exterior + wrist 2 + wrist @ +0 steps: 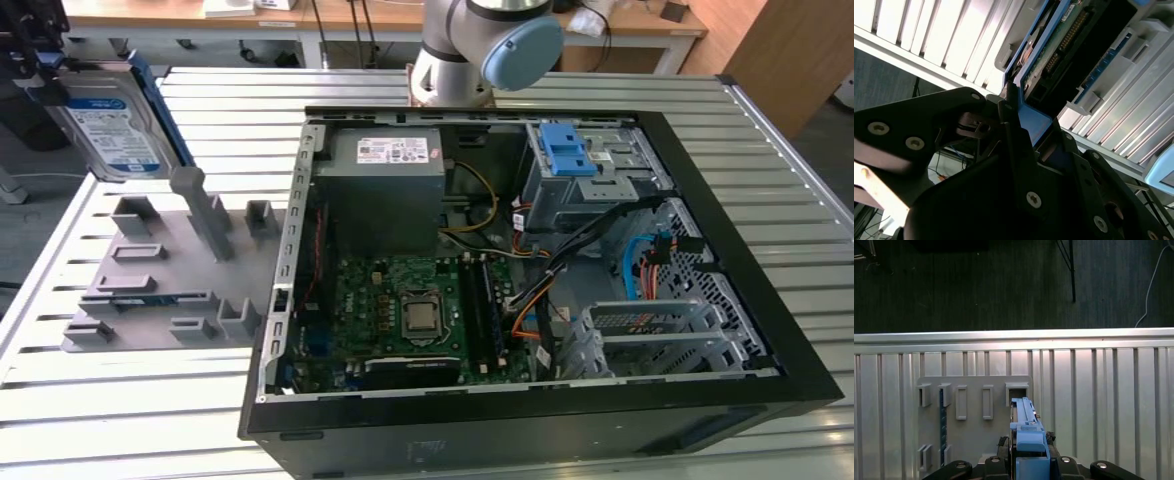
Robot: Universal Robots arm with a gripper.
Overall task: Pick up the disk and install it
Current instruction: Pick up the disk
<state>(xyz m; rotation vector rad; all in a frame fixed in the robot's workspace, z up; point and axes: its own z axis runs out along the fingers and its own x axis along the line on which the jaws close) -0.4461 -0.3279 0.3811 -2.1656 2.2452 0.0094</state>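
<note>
The disk [118, 128], silver with a blue-and-white label and a blue carrier frame, hangs upright in the air above the far end of the grey slotted holder [167, 265], at the exterior view's left. My gripper [38, 72] is shut on its upper edge. In the first wrist view the disk [1026, 426] is seen edge-on between the fingers [1060, 461], over the holder [971, 437]. The second wrist view shows the disk's green circuit board [1056, 47], with the gripper [1021, 122] clamped on the blue frame.
An open black computer case [727, 270] lies on the slatted metal table [160, 400], with a grey power supply [384, 195], a motherboard [407, 305] and a drive cage with a blue latch [566, 150]. The arm's base [481, 50] stands behind the case.
</note>
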